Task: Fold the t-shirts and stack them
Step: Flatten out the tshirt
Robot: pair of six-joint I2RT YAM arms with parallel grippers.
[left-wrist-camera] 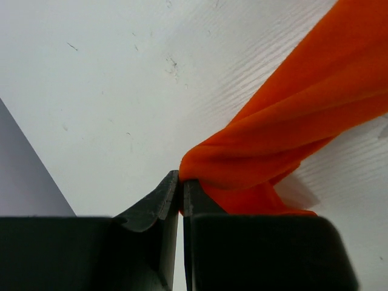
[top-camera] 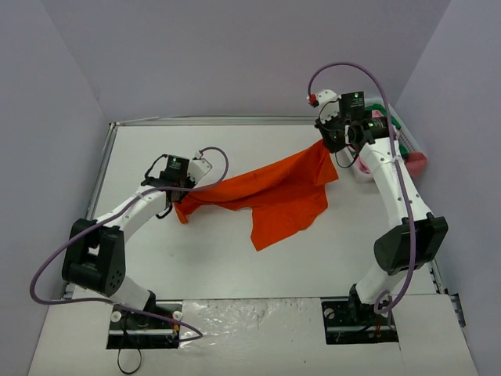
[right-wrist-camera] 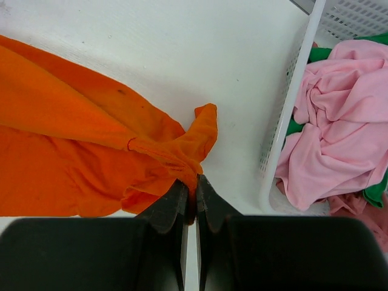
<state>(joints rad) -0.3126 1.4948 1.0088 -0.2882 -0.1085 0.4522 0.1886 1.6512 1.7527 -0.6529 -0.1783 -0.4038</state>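
Observation:
The bright orange t-shirt (top-camera: pixel 274 192) hangs stretched between my two grippers above the white table, with a flap drooping down in the middle. My left gripper (top-camera: pixel 182 205) is shut on its left end (left-wrist-camera: pixel 254 163). My right gripper (top-camera: pixel 327 143) is shut on a bunched hem at its right end (right-wrist-camera: pixel 182 151), held higher, near the basket. Pink t-shirts (right-wrist-camera: pixel 339 121) and green t-shirts (right-wrist-camera: pixel 377 189) lie crumpled in the white slotted basket (right-wrist-camera: pixel 291 115).
The white basket (top-camera: pixel 407 145) stands at the table's far right edge, just right of my right wrist. Grey walls close in the table on the left, back and right. A metal rail (top-camera: pixel 211 121) runs along the back edge.

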